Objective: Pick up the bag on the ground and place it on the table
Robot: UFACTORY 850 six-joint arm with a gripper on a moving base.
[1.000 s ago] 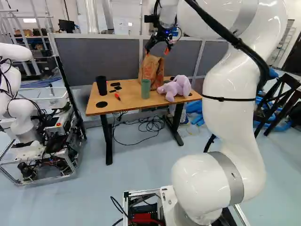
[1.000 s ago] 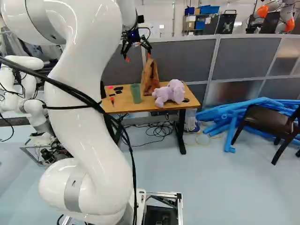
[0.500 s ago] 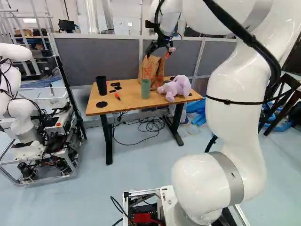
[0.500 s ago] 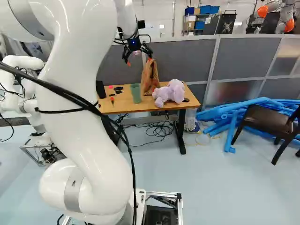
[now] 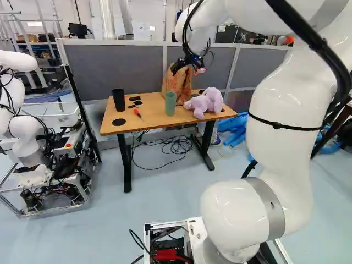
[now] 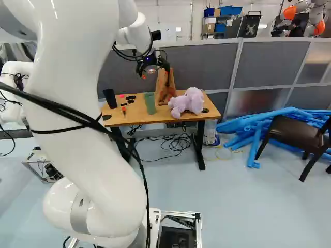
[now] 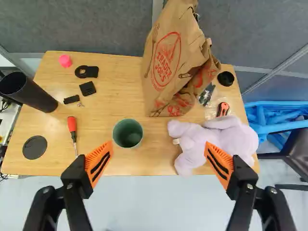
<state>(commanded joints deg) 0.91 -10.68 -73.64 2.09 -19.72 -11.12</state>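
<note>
Classify as a robotics lab: note another robot (image 5: 25,129), on an open metal frame (image 5: 55,209) with exposed wiring (image 5: 41,190), left of the jaws; grey partitions (image 5: 115,69) ahead.

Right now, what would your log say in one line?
bag: standing on table | gripper: open, holding nothing | nearer me than bag: cup, toy | status: bag looks placed

the bag (image 7: 168,67) is brown with red print, the plush (image 7: 236,139) lilac.
</note>
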